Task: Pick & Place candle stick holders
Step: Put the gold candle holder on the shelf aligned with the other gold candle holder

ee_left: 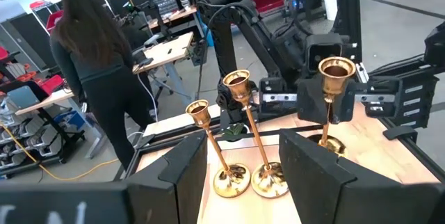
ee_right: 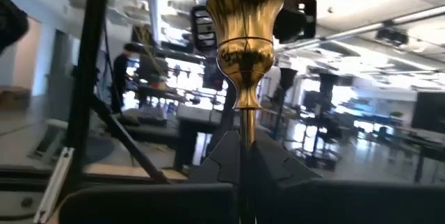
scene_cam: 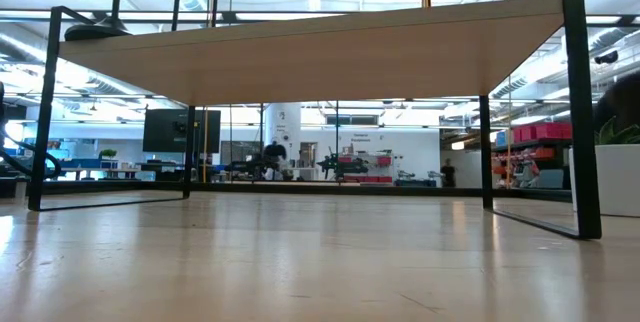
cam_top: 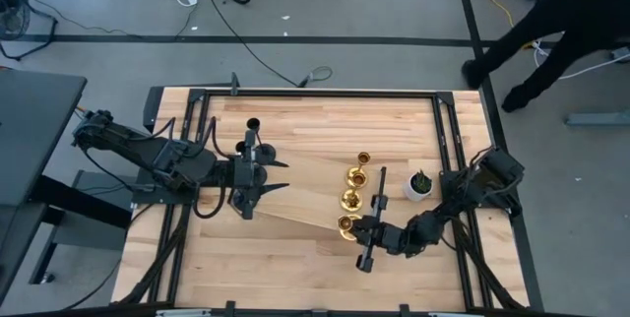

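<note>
Right up close, the right gripper (ee_right: 240,158) has its fingers pinched on the stem of a gold candlestick (ee_right: 243,36), cup standing upright above the pads. From above, that candlestick (cam_top: 347,223) is the nearest of the gold row, at the front edge of the raised board (cam_top: 315,130), with the right gripper (cam_top: 366,228) reaching in from the right side. By my reading this is the placing step, just before the release; whether the base has reached the wood cannot be told.

Next along, two more gold candlesticks (cam_top: 351,197) stand in a line, close together, with the small white plant pot (cam_top: 419,185) just beside them. Further back, black candlesticks stand in a group.

The left gripper (cam_top: 279,175) waits mid-board, fingers part open, pointing at the gold row.

The next move calls for a straight, steady set-down, then release: the neighbours stand close, and a tilt could knock them.
</note>
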You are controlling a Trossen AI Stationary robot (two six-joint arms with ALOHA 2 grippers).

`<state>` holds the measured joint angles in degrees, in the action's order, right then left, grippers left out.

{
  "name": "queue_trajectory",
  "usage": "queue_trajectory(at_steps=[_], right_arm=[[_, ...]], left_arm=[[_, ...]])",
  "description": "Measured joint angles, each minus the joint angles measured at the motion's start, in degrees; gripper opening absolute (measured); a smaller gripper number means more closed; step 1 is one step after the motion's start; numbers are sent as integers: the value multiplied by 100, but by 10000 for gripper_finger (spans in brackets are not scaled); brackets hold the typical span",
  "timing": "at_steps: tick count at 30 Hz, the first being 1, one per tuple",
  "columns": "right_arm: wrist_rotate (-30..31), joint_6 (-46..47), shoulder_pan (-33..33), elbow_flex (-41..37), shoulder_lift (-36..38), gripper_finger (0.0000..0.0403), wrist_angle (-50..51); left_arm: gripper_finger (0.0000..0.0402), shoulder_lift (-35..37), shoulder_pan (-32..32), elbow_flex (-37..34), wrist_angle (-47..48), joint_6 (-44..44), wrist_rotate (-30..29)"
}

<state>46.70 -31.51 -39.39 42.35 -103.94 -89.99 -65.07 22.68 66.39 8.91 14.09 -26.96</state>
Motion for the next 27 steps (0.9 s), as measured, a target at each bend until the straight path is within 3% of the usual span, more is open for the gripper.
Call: queue_trajectory(at_steps=[6,13,27], right_arm=[[-482,568,331,-295,46,4,-1],[-764,525,386,-310,164,4,-9],[-736,1002,469,-654,162,4,1]], left_arm=[[181,1,2,-2,-2,0,0],[181,-1,2,-2,-2,0,0],[181,1,1,-1,-1,0,0]])
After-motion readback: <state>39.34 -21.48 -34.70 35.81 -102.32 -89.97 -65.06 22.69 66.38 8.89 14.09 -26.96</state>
